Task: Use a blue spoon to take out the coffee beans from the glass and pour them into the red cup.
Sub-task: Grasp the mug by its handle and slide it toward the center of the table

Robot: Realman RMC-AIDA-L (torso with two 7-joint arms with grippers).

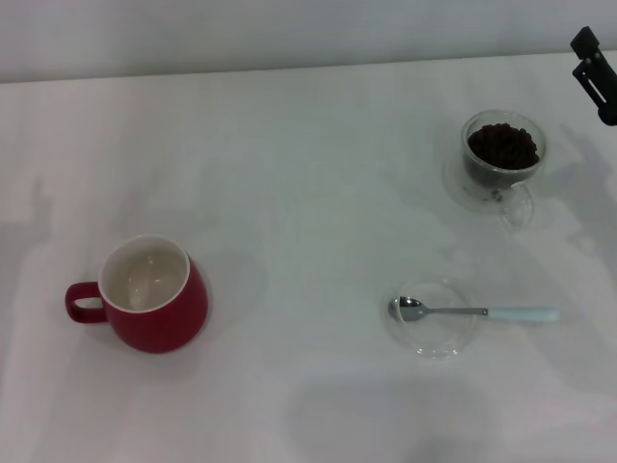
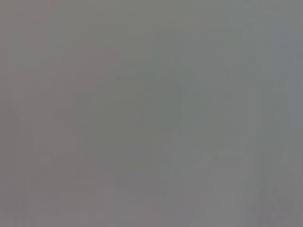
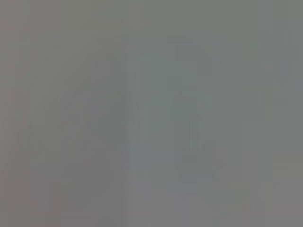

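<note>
White tabletop [image 1: 308, 145], nothing yet handled. Small teaspoon with silver bowl and pale blue handle [image 1: 477, 312] lies flat, its bowl resting on a flat round clear glass saucer [image 1: 431, 319], handle jutting off toward the robot's right, likely so it can be gripped. Clear double-walled glass cup [image 1: 502, 159] of dark roasted coffee beans [image 1: 502, 146] stands beyond it. Glossy red ceramic mug [image 1: 154, 307] sits well apart on the left, empty. Right claw [image 1: 595, 72] hangs at the far right edge, touching nothing; how far open, cannot tell. Left claw unseen.
</note>
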